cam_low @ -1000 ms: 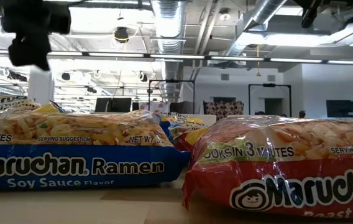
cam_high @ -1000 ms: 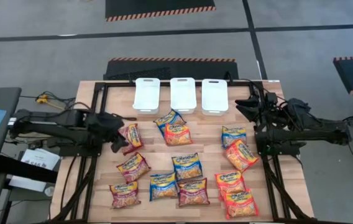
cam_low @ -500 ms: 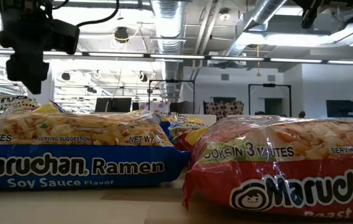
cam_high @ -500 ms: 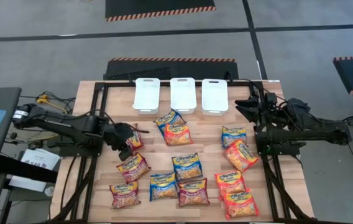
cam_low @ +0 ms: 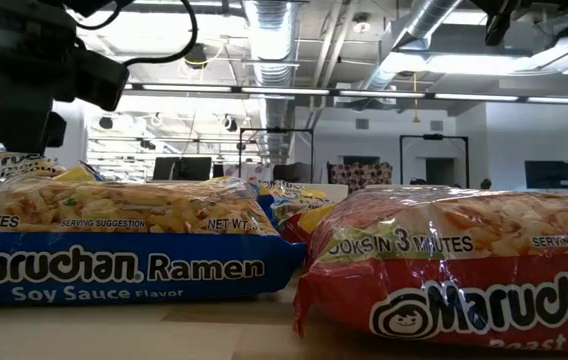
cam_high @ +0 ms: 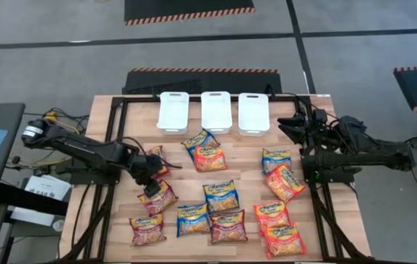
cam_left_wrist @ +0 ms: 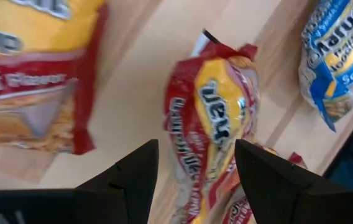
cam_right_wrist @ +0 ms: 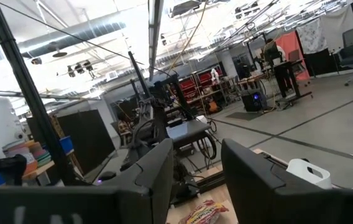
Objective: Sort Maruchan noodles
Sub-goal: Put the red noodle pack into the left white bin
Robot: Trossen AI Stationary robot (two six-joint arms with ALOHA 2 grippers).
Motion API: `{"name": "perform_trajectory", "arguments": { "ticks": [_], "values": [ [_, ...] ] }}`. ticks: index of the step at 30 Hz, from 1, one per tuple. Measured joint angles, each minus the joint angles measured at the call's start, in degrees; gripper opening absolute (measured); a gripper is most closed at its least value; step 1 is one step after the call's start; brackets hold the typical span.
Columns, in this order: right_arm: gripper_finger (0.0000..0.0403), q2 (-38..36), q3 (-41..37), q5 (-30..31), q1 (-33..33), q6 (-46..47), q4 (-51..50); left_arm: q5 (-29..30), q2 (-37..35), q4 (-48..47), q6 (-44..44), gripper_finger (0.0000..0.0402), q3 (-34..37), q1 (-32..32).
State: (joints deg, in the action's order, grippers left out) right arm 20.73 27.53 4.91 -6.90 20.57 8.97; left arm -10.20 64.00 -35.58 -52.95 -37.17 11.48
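Writing: blue crinkly plastic packet (cam_low: pixel 114 240) reads "Maruchan Ramen, Soy Sauce Flavor"
Left gripper (cam_left_wrist: pixel 195 180) fingers apart above maroon packet (cam_left_wrist: pixel 217 137); right gripper (cam_right_wrist: pixel 195 180) fingers apart, holding nothing

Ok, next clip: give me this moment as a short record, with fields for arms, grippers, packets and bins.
left arm: reaching over the table's left side, left gripper open above a maroon ramen packet, not gripping it
right arm: waiting at the table's right edge, right gripper open, pointing out at the room
Maruchan noodles: spread flat over the wooden table; maroon, orange and blue packets, some overlapping
white bins: three in a row at the far edge, no packet seen inside
sorting: not yet begun
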Motion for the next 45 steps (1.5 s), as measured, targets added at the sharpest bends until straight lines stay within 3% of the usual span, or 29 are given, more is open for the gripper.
{"name": "perform_trajectory", "arguments": {
  "ticks": [12, 25, 39, 45],
  "values": [
    [0.0162, 0.00, 0.00, -0.07, 0.02, 0.00, 0.00, 0.33, 8.43, 3.06, 0.21, 0.0188, 0.00, 2.62],
    [0.0162, 0.00, 0.00, -0.06, 0.02, -0.01, 0.02, -0.10, 7.91, 4.31, 3.10, 0.0008, -0.04, 3.35],
    [0.0162, 0.00, 0.00, 1.48, 0.02, -0.02, 0.02, 4.81, 3.68, -0.41, 15.37, 0.0000, -9.98, 1.99],
    [0.0162, 0.00, 0.00, 2.58, 0.02, -0.04, 0.02, 0.91, 3.68, -2.79, 20.77, 0.0000, -11.62, -0.56]
  ]
}}
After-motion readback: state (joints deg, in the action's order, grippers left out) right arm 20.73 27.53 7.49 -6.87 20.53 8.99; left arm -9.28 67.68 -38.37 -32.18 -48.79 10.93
